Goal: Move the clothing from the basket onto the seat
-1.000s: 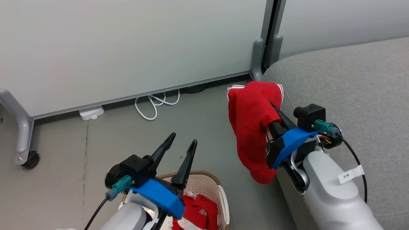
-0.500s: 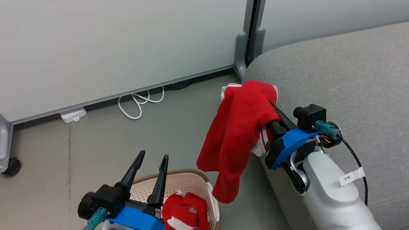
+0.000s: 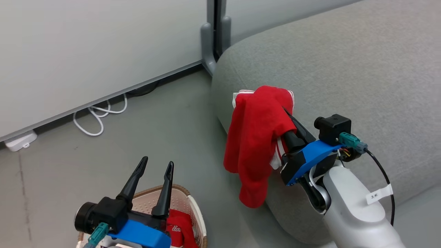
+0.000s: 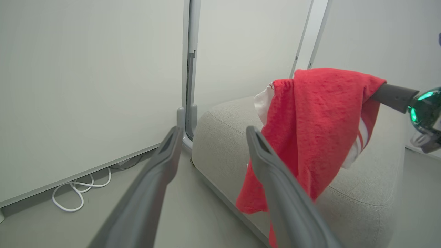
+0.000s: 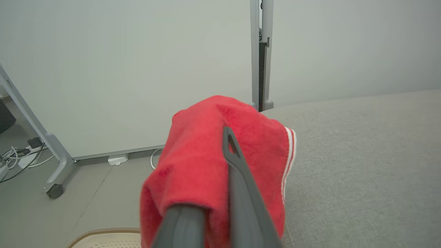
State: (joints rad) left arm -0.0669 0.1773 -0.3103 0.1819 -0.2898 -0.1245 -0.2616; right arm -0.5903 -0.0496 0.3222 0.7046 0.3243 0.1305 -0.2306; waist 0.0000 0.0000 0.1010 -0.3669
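My right gripper (image 3: 287, 115) is shut on a red garment (image 3: 258, 137) with white stripes, which drapes over its fingers and hangs down the front of the grey seat (image 3: 344, 69) at its rounded corner. In the right wrist view the garment (image 5: 200, 162) covers one finger and leaves the other finger (image 5: 237, 172) bare. The left gripper (image 3: 156, 163) stands open and holds nothing, above the cream basket (image 3: 194, 210) at the lower left. A second red garment (image 3: 179, 229) with white lettering lies inside the basket. From the left wrist, the hanging garment (image 4: 317, 120) shows past the spread fingers (image 4: 172, 144).
A pale partition wall with a grey post (image 3: 213, 44) runs behind the seat. A white cable (image 3: 100, 117) and a white adapter (image 3: 15, 143) lie on the grey floor by the wall. A grey castor leg (image 5: 51, 165) stands to the left.
The head view has swung towards the seat, so everything shifted left. The garment in my right gripper swung and now hangs against the seat's corner. The left gripper dropped lower over the basket, still open.
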